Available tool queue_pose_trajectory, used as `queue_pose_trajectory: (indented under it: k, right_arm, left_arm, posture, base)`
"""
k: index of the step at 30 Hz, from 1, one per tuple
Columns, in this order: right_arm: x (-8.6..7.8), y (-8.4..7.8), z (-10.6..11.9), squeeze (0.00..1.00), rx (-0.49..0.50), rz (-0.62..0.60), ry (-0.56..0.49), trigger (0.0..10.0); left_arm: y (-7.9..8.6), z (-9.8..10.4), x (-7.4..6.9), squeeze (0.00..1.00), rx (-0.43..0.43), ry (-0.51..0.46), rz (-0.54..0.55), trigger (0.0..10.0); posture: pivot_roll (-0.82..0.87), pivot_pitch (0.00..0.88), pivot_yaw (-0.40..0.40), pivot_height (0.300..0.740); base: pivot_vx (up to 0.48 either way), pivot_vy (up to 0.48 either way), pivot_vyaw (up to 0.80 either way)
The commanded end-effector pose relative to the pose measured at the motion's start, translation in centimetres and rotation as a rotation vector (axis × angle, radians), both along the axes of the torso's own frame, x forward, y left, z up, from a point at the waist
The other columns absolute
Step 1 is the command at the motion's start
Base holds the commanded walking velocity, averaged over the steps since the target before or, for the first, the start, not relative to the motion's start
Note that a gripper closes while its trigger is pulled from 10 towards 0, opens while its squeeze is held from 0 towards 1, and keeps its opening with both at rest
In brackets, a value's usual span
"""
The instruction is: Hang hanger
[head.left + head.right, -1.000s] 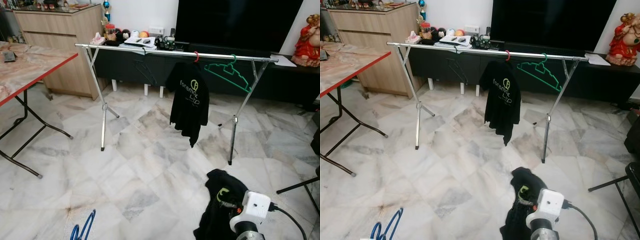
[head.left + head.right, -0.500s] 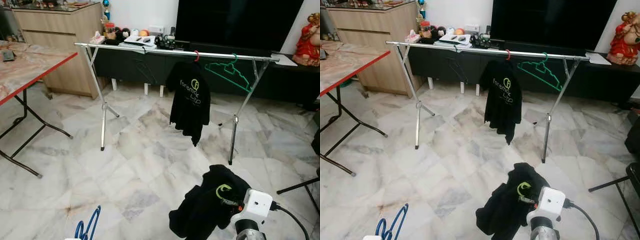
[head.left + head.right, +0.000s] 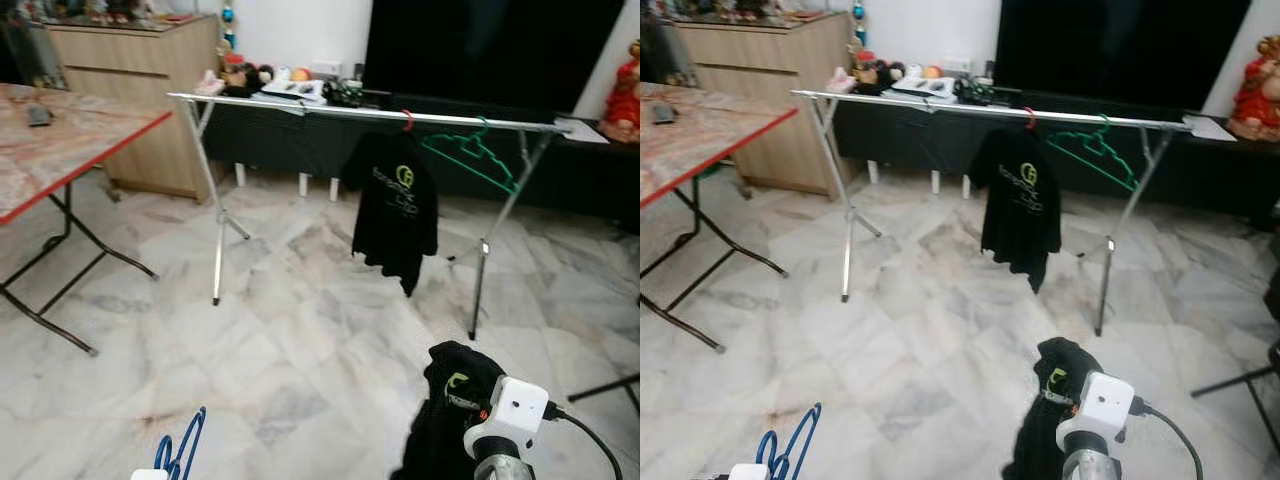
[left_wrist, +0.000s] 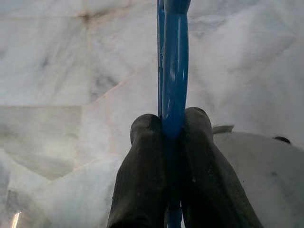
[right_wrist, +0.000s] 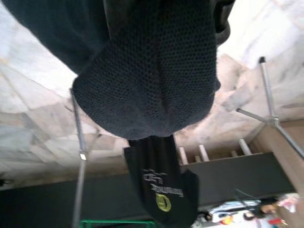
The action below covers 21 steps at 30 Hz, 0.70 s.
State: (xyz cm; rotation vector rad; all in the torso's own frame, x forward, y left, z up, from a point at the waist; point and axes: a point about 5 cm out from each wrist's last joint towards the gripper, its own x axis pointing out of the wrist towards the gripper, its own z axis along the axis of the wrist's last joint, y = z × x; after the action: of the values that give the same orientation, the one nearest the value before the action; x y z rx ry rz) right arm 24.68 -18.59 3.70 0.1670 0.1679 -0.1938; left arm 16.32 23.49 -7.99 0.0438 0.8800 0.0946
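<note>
- Left gripper [image 4: 173, 137]: fingers clenched on the blue hanger [image 4: 174, 61], low at the robot's left.
- Right gripper [image 3: 478, 440]: finger state cannot be told; dark shirt [image 3: 455, 395] draped over it.
- Beyond: drying rack [image 3: 300, 107] carrying a black shirt [image 3: 395, 215] and green hanger [image 3: 475, 155].

Left gripper [image 4: 172, 128] low, fingers [image 4: 142, 156] clamped on blue plastic hanger [image 4: 174, 61]; right gripper's state hidden by black cloth shirt [image 5: 152, 66].

Living room of a home: glossy grey-veined marble floor tiles [image 3: 300, 330], large black television screen [image 3: 490, 50] above a low dark cabinet [image 3: 300, 140], light wooden sideboard [image 3: 140, 90], silver metal clothes rack [image 3: 330, 108] carrying a black printed T-shirt [image 3: 395, 215], red-edged folding worktop [image 3: 60, 140].
</note>
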Motion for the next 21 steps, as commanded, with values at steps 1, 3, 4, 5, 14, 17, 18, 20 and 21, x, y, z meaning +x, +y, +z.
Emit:
queue_pose_trajectory:
  k: [1, 3, 4, 5, 14, 17, 18, 20, 21]
  right_arm:
    - [0.80, 0.94, 1.01, 0.00, 0.000, 0.026, -0.041, 10.0]
    - [0.86, 1.23, 1.08, 0.00, -0.005, 0.035, -0.044, 10.0]
    - [0.88, 1.35, 1.13, 0.00, -0.006, 0.039, -0.045, 10.0]
    - [0.91, 1.61, 1.20, 0.00, -0.014, 0.050, -0.048, 10.0]
    - [1.09, 1.81, 1.28, 0.00, -0.023, 0.063, -0.048, 10.0]
    - [1.22, 1.85, 1.29, 0.00, -0.024, 0.064, -0.048, 10.0]
    - [1.22, 1.85, 1.29, 0.00, -0.024, 0.064, -0.048, 10.0]
    - [1.41, 1.91, 1.40, 0.00, -0.024, 0.064, -0.050, 10.0]
    - [1.46, 1.92, 1.43, 0.00, -0.023, 0.064, -0.051, 10.0]
  left_arm:
    - [0.32, -0.11, -0.27, 0.00, 0.007, 0.028, -0.003, 10.0]
    - [0.35, -0.12, -0.29, 0.00, 0.006, 0.030, -0.001, 10.0]
    - [0.36, -0.12, -0.30, 0.00, 0.005, 0.030, 0.001, 10.0]
    - [0.38, -0.17, -0.39, 0.00, 0.006, 0.034, 0.004, 10.0]
    - [0.44, -0.28, -0.60, 0.00, 0.003, 0.046, 0.019, 10.0]
    - [0.57, -0.28, -0.64, 0.00, 0.002, 0.049, 0.030, 10.0]
    - [0.57, -0.28, -0.64, 0.00, 0.002, 0.049, 0.030, 10.0]
    - [0.62, -0.28, -0.65, 0.00, 0.002, 0.052, 0.034, 10.0]
    - [0.61, -0.29, -0.66, 0.00, 0.002, 0.053, 0.035, 10.0]
  posture:
    - [-0.05, 0.028, -0.019, 0.740]
    - [-0.05, 0.033, -0.020, 0.740]
    - [-0.05, 0.035, -0.020, 0.740]
    - [-0.05, 0.042, -0.020, 0.740]
    - [-0.03, 0.061, -0.028, 0.740]
    - [-0.03, 0.064, -0.030, 0.740]
    - [-0.03, 0.064, -0.030, 0.740]
    - [-0.03, 0.068, -0.033, 0.740]
    - [-0.03, 0.069, -0.033, 0.740]
  base:
    - [0.000, 0.480, 0.00]
    - [0.000, 0.480, 0.00]
    - [0.000, 0.480, 0.00]
    - [0.000, 0.480, 0.00]
    - [0.000, 0.480, 0.00]
    - [0.000, 0.480, 0.00]
    - [0.000, 0.480, 0.00]
    - [0.000, 0.480, 0.00]
    - [0.000, 0.480, 0.00]
